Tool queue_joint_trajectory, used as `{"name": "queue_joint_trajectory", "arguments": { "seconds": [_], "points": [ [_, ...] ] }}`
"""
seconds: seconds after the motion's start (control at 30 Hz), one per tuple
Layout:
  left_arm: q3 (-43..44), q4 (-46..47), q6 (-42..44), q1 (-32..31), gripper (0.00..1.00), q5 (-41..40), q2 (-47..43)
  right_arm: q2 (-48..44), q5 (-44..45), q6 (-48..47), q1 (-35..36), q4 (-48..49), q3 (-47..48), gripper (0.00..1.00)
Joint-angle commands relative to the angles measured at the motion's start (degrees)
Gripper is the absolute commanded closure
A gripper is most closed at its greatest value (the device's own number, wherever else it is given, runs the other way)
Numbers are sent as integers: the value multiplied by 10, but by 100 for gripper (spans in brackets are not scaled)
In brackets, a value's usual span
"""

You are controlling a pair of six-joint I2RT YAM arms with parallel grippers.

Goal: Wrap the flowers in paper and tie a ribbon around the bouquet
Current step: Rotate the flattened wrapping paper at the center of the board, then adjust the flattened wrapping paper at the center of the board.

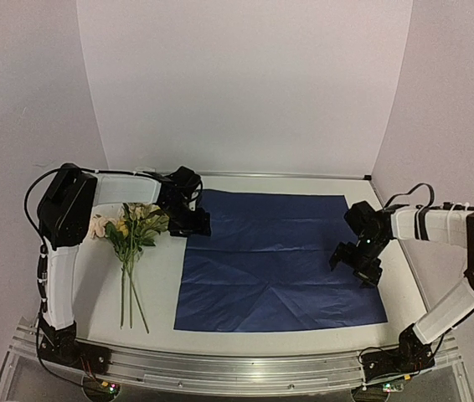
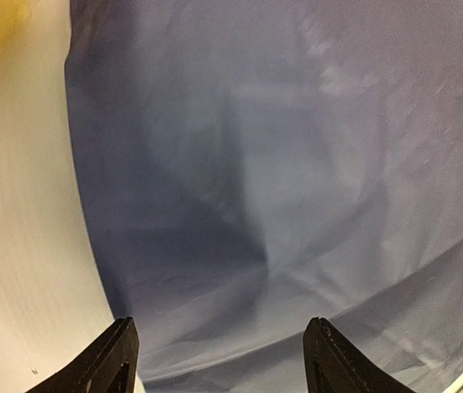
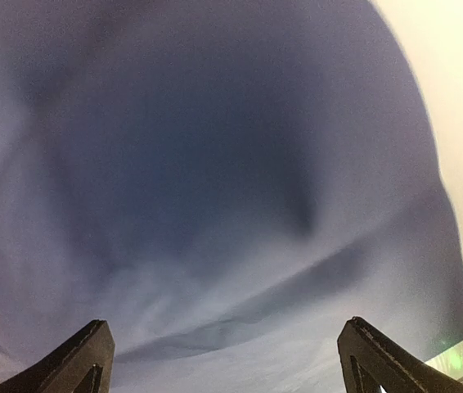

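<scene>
Pale pink, cream and yellow artificial flowers (image 1: 133, 228) with green leaves and long thin green stems lay on the white table (image 1: 162, 289), near the left edge of the large creased dark blue sheet of thin paper (image 1: 279, 260) but not on it, with the stems pointing toward the near edge. The sheet lay spread flat. The left gripper (image 1: 192, 224) hung over its far left corner with jaws apart and nothing between them. The right gripper (image 1: 352, 261) stood over the right edge, spread wide and also empty. Being so thin, the paper would likely drag, bunch or fold if a finger brushed it. The left arm sat close to the blooms and might knock them askew. Such thin stems could also slip or splay in a loose pinch. No ribbon showed in any view.
</scene>
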Motion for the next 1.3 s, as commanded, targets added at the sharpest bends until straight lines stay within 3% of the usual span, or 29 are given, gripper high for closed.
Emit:
{"name": "queue_joint_trajectory", "arguments": {
  "seconds": [0.0, 0.2, 0.37, 0.7, 0.9, 1.07, 1.27],
  "points": [
    [-26, -10, 26, 18, 26, -10, -21, -65, 41, 54, 15, 49, -62, 2],
    [-22, 7, 32, 42, 20, 3, -11, -89, 51, 57, 15, 61, -106, 2],
    [1, 26, 49, 53, 23, 79, 18, -80, 52, 51, 15, 71, -112, 2],
    [8, 49, 24, 54, 57, 130, 47, -45, 53, 56, 13, 101, -117, 2],
    [-30, 86, -51, 59, 97, 116, 13, -24, 53, 47, 2, 108, -90, 2],
    [-154, 184, -199, 63, 100, 83, -88, -5, 53, 33, 1, 75, -34, 2],
    [-283, 262, -335, 63, 100, 37, -205, -76, 78, 47, 1, 29, -67, 2]
  ]
}}
